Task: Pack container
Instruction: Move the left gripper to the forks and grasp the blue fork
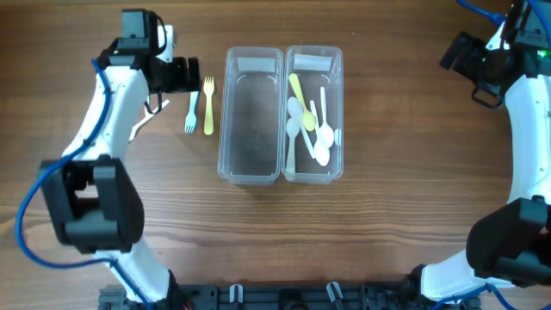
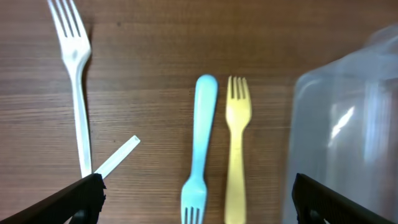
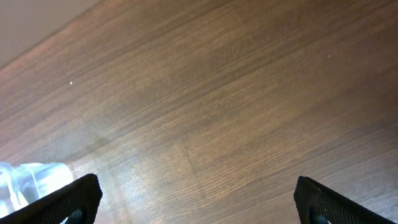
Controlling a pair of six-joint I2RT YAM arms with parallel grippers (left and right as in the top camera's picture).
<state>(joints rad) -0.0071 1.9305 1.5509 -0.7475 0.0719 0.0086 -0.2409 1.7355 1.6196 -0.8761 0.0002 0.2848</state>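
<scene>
A: What is hard to make out?
B: The white fork [image 2: 78, 93], its handle cut off behind the left gripper [image 2: 199, 198], and the overlapping spoons [image 1: 320, 142], which cannot be counted.

A: Counts and contents?
B: Four utensils: two white ones, the blue fork [image 2: 202, 137] and the yellow fork [image 2: 236, 143]. They lie beside the left container [image 1: 228, 112]. The right container [image 1: 338, 112] holds the spoons. The left and right gripper [image 3: 198, 196] both gape wide, holding nothing.

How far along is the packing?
Done: spoons lie in the right container. In hand: nothing; the open left end effector hovers over the blue fork and yellow fork, the right end effector is open, away. Left: those forks and the two white utensils, on the table; the left container is empty.
</scene>
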